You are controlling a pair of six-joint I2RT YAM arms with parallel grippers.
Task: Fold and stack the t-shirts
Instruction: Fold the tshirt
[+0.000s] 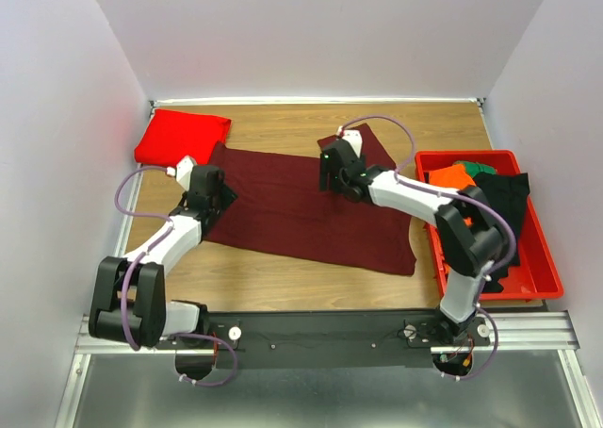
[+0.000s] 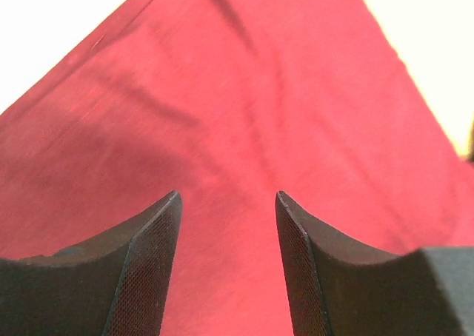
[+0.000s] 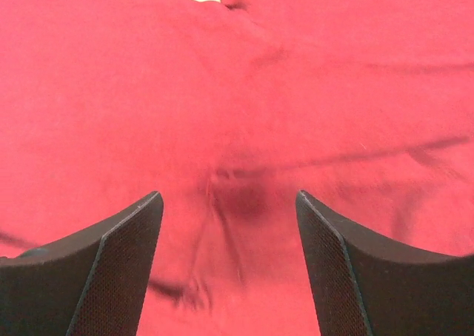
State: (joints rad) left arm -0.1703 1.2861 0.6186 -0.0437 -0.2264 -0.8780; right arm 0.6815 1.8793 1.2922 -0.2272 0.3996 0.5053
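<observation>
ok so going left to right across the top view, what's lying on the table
folded red t-shirt → dark maroon t-shirt spread flat → red bin with more clothes in it

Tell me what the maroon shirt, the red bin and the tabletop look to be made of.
The maroon shirt: soft matte cloth, likely cotton knit; it lies limp with creases. The bin: rigid plastic, slightly glossy, by its moulded rim and even red. The tabletop: wood or wood-look laminate, matte, with pale brown grain streaks; which, I cannot tell.
</observation>
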